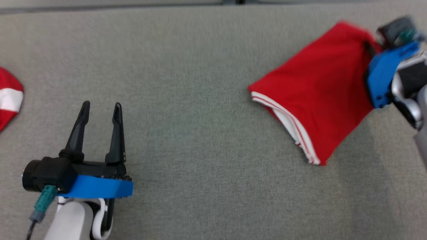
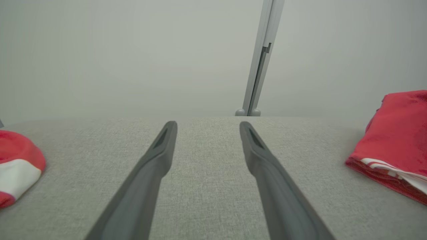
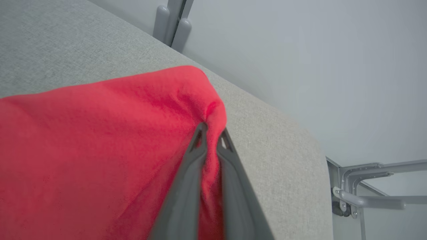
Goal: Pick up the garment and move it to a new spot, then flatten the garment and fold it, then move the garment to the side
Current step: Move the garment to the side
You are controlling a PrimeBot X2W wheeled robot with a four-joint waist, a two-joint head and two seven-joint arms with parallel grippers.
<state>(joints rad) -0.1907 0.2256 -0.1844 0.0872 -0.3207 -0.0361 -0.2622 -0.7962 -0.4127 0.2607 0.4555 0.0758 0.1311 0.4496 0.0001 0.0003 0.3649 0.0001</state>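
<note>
The garment (image 1: pixel 317 90) is red with white striped trim, folded into a rough rectangle at the right of the grey table. Its right edge is pinched by my right gripper (image 1: pixel 368 50), whose two dark fingers are shut on a ridge of the red cloth (image 3: pixel 100 150) in the right wrist view, where the gripper (image 3: pixel 211 131) sits at the fabric's raised edge. My left gripper (image 1: pixel 100 111) hovers open at the lower left with nothing between its fingers. In the left wrist view the garment (image 2: pixel 397 140) lies far to the right of the gripper (image 2: pixel 206 128).
Another red-and-white cloth (image 1: pixel 8 96) lies at the table's left edge, also seen as a rounded heap (image 2: pixel 16 163). A grey metal post (image 2: pixel 260 66) stands behind the table's far edge. A metal frame (image 3: pixel 367 190) sits beyond the table's right edge.
</note>
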